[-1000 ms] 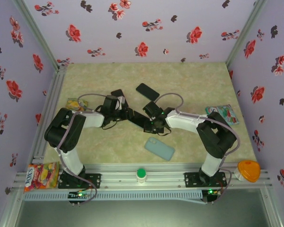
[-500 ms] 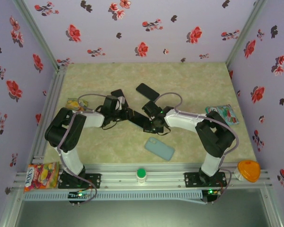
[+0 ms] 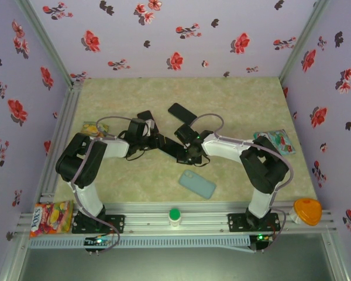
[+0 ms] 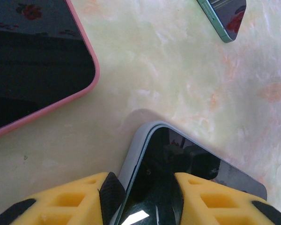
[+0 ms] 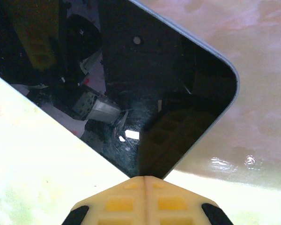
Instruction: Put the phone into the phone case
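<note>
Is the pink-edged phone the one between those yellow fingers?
No, the fingers hold the grey-edged phone; the pink-edged phone lies apart.

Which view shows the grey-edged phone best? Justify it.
Right wrist: the phone shows its screen and a rounded corner large. Left wrist gives one corner inside the left gripper; top external hides most of it under the arms.
</note>
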Robot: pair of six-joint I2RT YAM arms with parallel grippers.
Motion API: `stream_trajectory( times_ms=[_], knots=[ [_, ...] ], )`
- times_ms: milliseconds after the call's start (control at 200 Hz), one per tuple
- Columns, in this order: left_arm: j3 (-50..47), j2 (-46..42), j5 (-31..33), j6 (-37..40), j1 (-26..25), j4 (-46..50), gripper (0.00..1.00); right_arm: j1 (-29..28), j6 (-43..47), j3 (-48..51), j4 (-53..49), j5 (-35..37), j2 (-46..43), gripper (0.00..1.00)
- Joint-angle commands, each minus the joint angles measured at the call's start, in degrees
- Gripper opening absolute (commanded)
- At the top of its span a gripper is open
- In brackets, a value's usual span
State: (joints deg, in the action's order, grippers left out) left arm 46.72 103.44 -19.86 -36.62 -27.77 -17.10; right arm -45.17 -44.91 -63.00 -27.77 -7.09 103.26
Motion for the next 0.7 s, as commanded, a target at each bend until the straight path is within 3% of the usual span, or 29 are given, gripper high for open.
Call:
stream_trajectory(
  times_ms=[0,695],
  knots=[
    [-0.6,1.1,-0.2,1.6,-0.4,0.4,0.41,-0.6,1.5,3.9,0.5,4.8,10.2,0.00],
    [-0.5,1.3,0.0,1.4,-0.4,0.4,0.41,-1.2,2.7,1.9,-0.7,3.9,15.8,0.00]
  ],
)
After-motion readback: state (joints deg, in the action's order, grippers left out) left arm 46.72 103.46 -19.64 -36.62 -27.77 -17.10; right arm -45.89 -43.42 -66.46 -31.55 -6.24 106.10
